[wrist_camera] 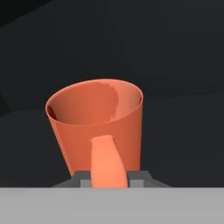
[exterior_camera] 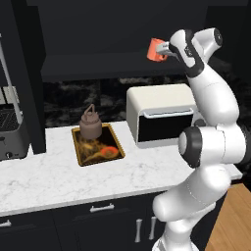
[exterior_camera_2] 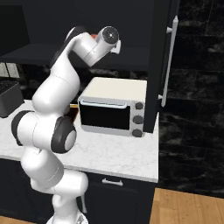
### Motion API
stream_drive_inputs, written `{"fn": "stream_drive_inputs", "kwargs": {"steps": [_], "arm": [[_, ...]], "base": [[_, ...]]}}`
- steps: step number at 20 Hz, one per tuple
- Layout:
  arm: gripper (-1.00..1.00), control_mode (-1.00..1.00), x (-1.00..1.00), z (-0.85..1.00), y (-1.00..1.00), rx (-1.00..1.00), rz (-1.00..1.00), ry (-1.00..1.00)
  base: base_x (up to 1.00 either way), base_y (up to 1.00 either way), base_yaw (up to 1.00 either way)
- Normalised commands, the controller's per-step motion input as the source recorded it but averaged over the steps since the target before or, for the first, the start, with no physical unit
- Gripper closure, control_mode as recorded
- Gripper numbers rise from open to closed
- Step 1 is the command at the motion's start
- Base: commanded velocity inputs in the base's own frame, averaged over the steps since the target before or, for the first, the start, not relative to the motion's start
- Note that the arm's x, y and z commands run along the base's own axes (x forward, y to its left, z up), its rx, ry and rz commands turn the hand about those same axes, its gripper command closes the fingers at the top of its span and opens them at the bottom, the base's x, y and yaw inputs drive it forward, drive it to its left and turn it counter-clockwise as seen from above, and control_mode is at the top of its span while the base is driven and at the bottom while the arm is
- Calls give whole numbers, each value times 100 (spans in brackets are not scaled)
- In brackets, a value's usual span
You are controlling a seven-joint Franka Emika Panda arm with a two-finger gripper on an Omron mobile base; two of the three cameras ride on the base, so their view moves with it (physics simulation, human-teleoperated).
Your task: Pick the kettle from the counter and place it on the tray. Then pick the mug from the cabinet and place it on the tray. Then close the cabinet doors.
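The orange-red mug (exterior_camera: 157,50) is at the open black cabinet (exterior_camera: 108,29), just over its dark shelf (exterior_camera: 98,66). My gripper (exterior_camera: 165,49) is shut on the mug's side handle. In the hand view the mug (wrist_camera: 96,122) faces me with its handle (wrist_camera: 104,159) clamped between my fingertips (wrist_camera: 81,177). The brown kettle (exterior_camera: 90,125) stands upright on the back end of the yellow-rimmed tray (exterior_camera: 105,156), which lies on the marble counter (exterior_camera: 59,176). Both cabinet doors stand open: one at the left (exterior_camera: 29,98), one at the right (exterior_camera_2: 157,65).
A cream toaster oven (exterior_camera: 159,115) sits on the counter right of the tray, directly below my hand. A grey appliance (exterior_camera: 11,132) stands at the far left. The right door's long silver handle (exterior_camera_2: 171,61) juts out beside the oven (exterior_camera_2: 111,109). Dark drawers (exterior_camera: 98,215) run under the counter.
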Motion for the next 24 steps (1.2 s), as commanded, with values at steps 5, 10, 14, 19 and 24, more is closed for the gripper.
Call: {"fn": "stream_drive_inputs", "kwargs": {"steps": [5, 10, 14, 19, 24], "arm": [[100, -100, -41, 0, 17, 0, 0, -3], [100, -100, -86, 7, 4, -6, 0, 0], [100, -100, -100, 4, 14, -11, 9, 0], [100, -100, -100, 0, 34, -8, 12, 0], [100, -100, -100, 0, 43, -11, 11, 0]], "base": [[0, 0, 0], [0, 0, 0], [0, 0, 0], [0, 0, 0], [0, 0, 0]]}}
